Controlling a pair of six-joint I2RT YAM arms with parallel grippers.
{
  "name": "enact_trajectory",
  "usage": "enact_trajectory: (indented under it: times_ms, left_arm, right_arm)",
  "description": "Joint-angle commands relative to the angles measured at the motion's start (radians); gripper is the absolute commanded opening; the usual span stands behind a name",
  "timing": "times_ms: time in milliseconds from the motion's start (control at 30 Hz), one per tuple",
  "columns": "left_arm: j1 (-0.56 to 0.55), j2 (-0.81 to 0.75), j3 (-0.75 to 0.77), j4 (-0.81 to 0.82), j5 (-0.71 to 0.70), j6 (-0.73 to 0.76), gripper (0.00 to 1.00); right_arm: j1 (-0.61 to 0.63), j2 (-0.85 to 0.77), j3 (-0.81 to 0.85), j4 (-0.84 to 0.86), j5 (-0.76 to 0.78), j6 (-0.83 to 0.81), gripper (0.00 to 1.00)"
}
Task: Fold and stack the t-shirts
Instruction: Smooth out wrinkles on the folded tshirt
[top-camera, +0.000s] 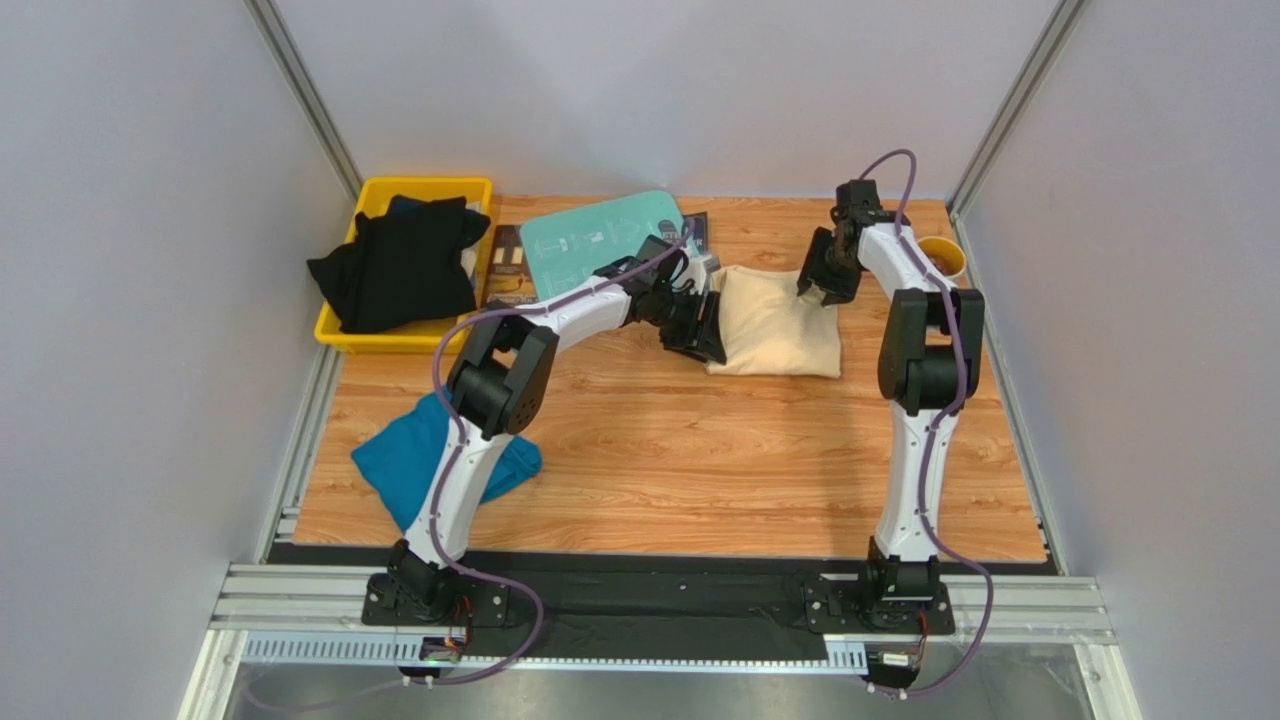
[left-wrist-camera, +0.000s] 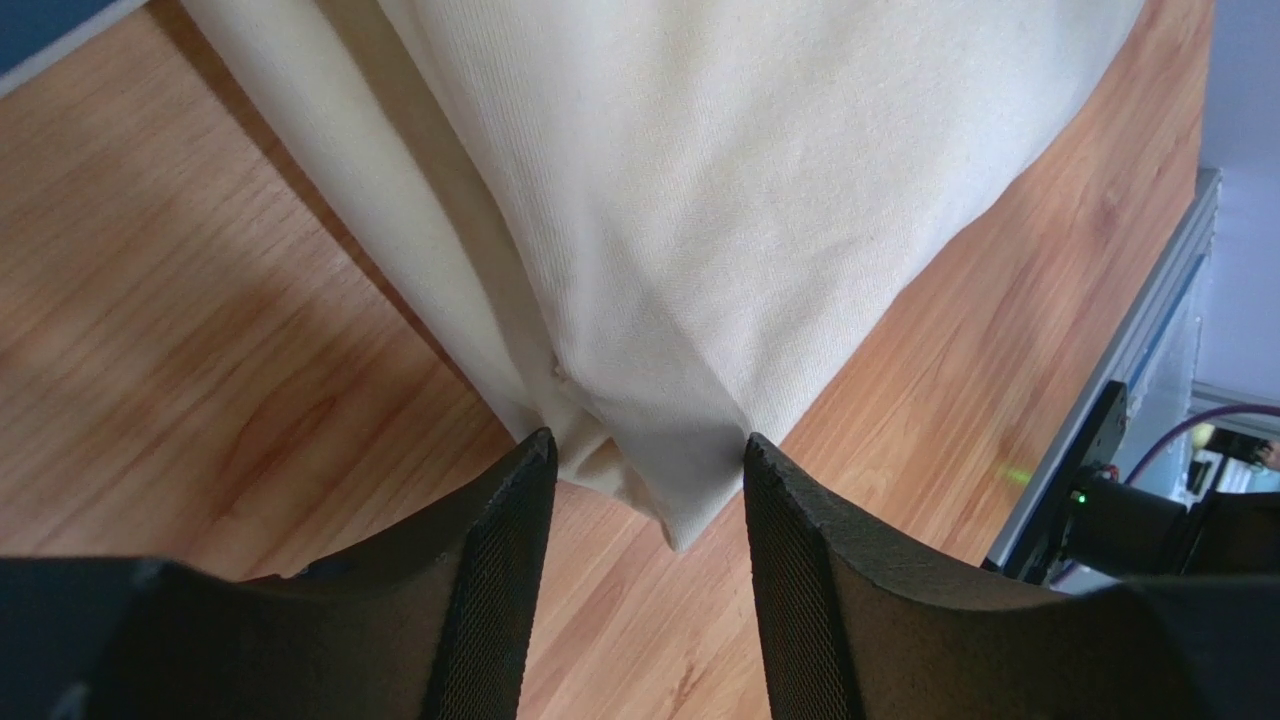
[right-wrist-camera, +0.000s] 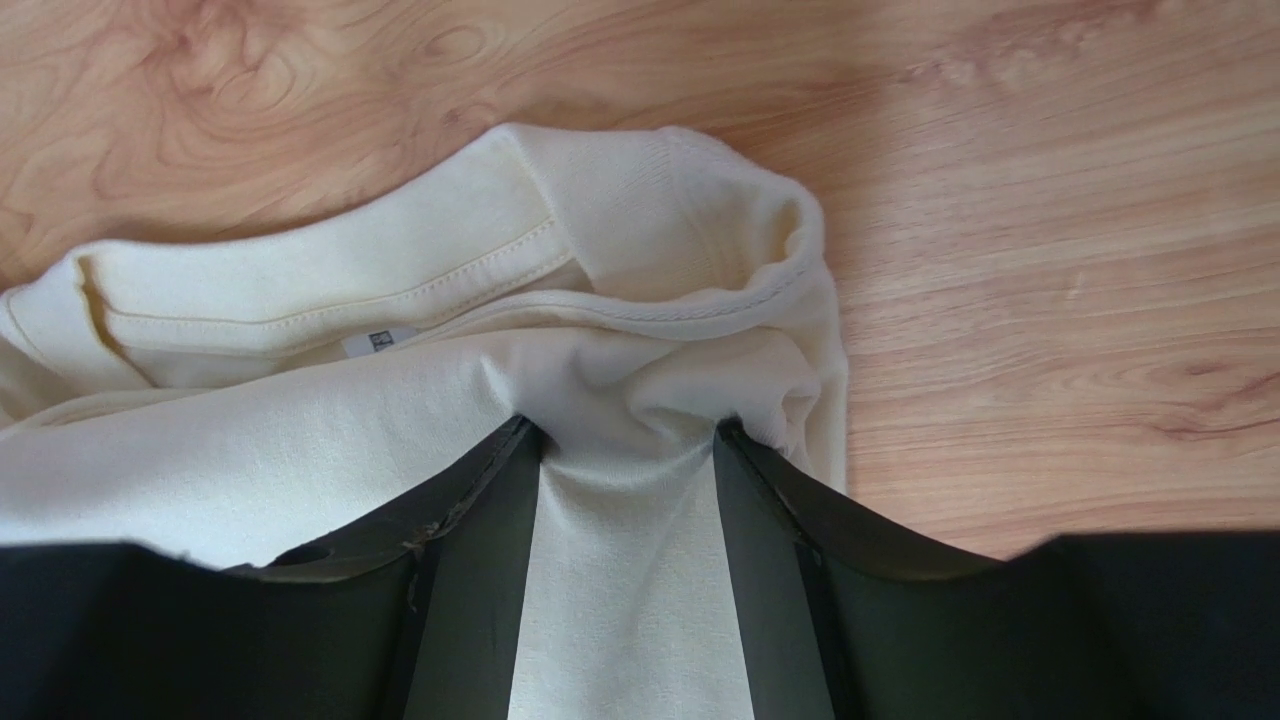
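Note:
A pale cream-yellow t-shirt (top-camera: 774, 323), folded into a small rectangle, lies on the wooden table at the back centre. My left gripper (top-camera: 703, 333) is at its left edge. In the left wrist view the left gripper (left-wrist-camera: 649, 458) stands open with a corner of the cream shirt (left-wrist-camera: 721, 195) between the fingertips, unclamped. My right gripper (top-camera: 819, 285) is at the shirt's back right corner. It (right-wrist-camera: 628, 435) is open and pressed onto the cream cloth (right-wrist-camera: 301, 435) beside the collar. A teal-blue t-shirt (top-camera: 409, 450) lies crumpled at the front left. Black t-shirts (top-camera: 398, 263) are heaped in a bin.
The yellow bin (top-camera: 338, 333) sits at the back left corner. A rigid teal board (top-camera: 601, 240) with white print lies flat behind the left arm. A yellow round object (top-camera: 944, 255) sits at the back right by the wall. Metal rails edge the table.

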Motion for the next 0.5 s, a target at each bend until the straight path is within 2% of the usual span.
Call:
enact_trajectory:
  times_ms: [0,200,367,467]
  left_arm:
    - [-0.032,-0.021,-0.050,-0.143,-0.042,0.051,0.57]
    - [-0.041,-0.029,-0.051,-0.168,-0.044,0.065,0.57]
    - [-0.041,-0.054,-0.065,-0.197,-0.065,0.078,0.57]
    - [-0.035,-0.078,-0.056,-0.237,-0.106,0.092,0.59]
  right_arm:
    - [-0.033,0.014,0.038,0.039,0.078,0.034,0.52]
    - [-0.033,-0.020,0.036,0.036,0.018,0.051,0.53]
    - [-0.033,-0.161,-0.025,0.037,-0.028,0.039,0.56]
    - [-0.039,-0.257,-0.106,0.036,-0.040,0.028,0.64]
